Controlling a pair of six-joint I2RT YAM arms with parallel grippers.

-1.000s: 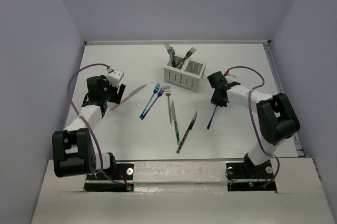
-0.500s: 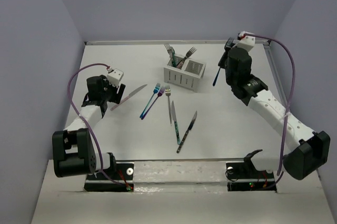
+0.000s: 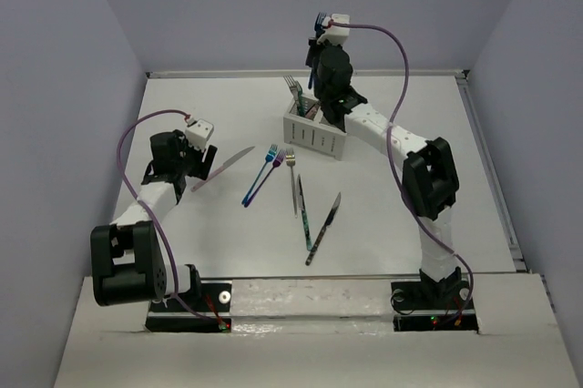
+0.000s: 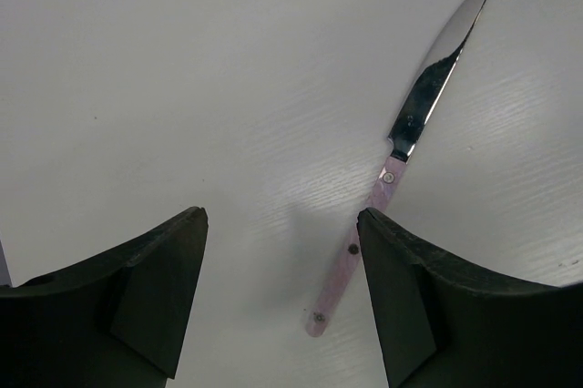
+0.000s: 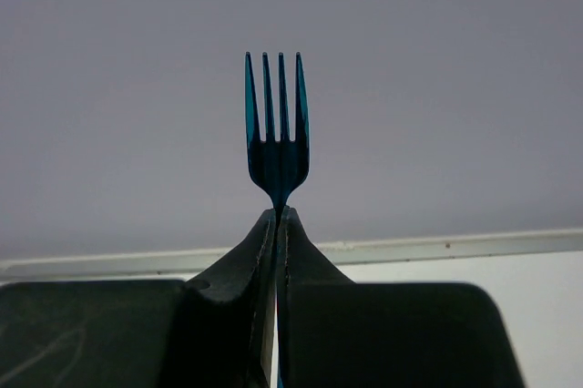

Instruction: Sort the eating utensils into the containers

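- Right gripper (image 5: 276, 215) is squeezed shut on the blue fork (image 5: 276, 133), pinching it just under the tines, which point straight up.
- The fork's long axis is pretty much vertical. From the top view the hand looks to hang high over the white caddy (image 3: 314, 133), so the handle aims down at it.
- My guess: the next move is a plain drop into the compartment where the other forks (image 3: 293, 87) stand.
- Left gripper (image 4: 278, 260) is spread wide, low over the pink-handled knife (image 4: 410, 133). The handle end sits just beside one finger, and the blade slants away.
- The right arm is way nearer the caddy.
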